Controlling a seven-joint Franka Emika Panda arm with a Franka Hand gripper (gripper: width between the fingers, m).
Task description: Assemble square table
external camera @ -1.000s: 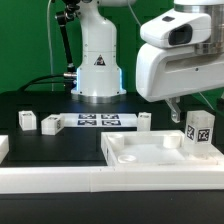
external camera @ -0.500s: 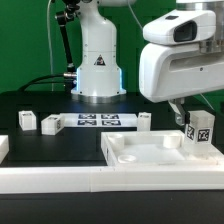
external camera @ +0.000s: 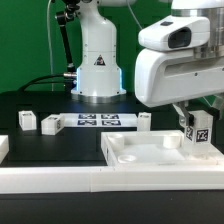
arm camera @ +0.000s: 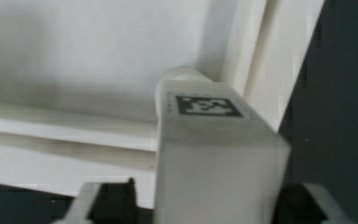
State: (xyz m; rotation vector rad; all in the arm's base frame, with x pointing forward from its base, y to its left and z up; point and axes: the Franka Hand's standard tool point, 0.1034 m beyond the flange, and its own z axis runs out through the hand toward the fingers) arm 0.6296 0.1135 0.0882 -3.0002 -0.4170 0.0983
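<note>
The square table's white slab point(external camera: 140, 152) lies flat with its raised rim up, at the exterior view's right. One white tagged leg point(external camera: 200, 134) stands upright on the slab's near right corner. My gripper point(external camera: 193, 124) hangs over this leg with a finger on either side. In the wrist view the leg point(arm camera: 220, 140) fills the space between my fingers point(arm camera: 91, 206), with a thin dark gap on each side. My gripper point(arm camera: 217, 208) is open around it. Three more legs point(external camera: 26, 120) lie on the black table behind the slab.
The marker board point(external camera: 97, 122) lies flat in front of the robot base point(external camera: 97, 65). A long white rail point(external camera: 60, 180) runs along the front edge. Another white piece point(external camera: 3, 148) shows at the exterior view's left edge.
My gripper has settled slightly lower around the upright leg and its fingers have drawn in closer to it. The slab and the other legs have not moved.
</note>
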